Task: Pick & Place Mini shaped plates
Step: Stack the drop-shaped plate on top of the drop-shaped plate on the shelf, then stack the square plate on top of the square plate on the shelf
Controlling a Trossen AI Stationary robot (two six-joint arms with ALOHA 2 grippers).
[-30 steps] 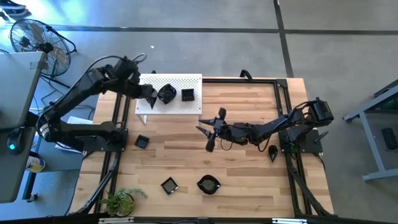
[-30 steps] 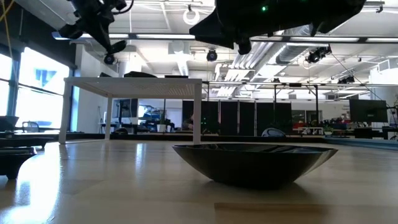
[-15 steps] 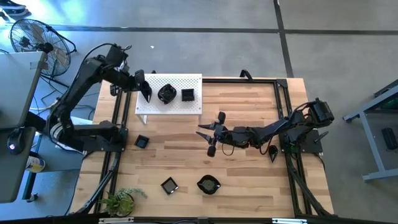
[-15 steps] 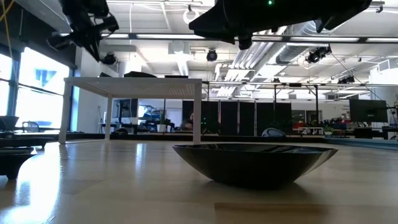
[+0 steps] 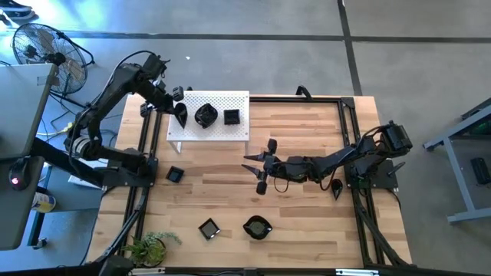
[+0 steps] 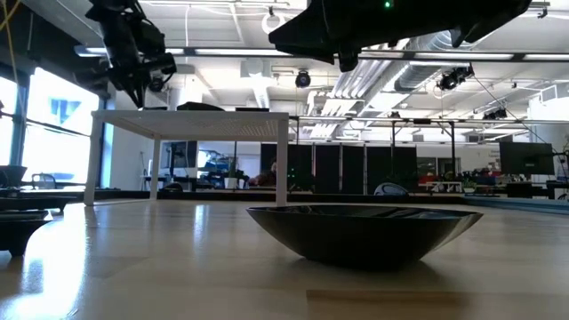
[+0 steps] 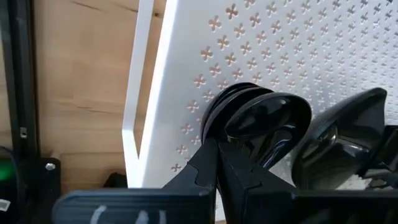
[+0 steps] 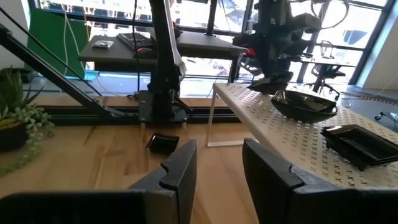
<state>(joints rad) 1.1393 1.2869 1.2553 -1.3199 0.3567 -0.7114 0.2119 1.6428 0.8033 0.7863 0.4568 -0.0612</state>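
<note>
Left hand (image 5: 182, 116), shut on a black teardrop-shaped mini plate, has swung back to the white board's (image 5: 238, 98) edge beside 2 mini plates (image 5: 205, 116) delivered there, while the right hand (image 5: 258, 172) hovers open, empty, above the counter (image 5: 307, 222).

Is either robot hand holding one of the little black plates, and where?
Yes. The left gripper is shut on a black teardrop-shaped plate by the white board; the right gripper is open and empty.

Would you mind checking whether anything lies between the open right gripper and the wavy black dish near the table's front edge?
Nothing visible does. The right gripper hangs open over bare wood, and the boards between it and the wavy dish hold nothing; the square dish sits off to one side.
</note>
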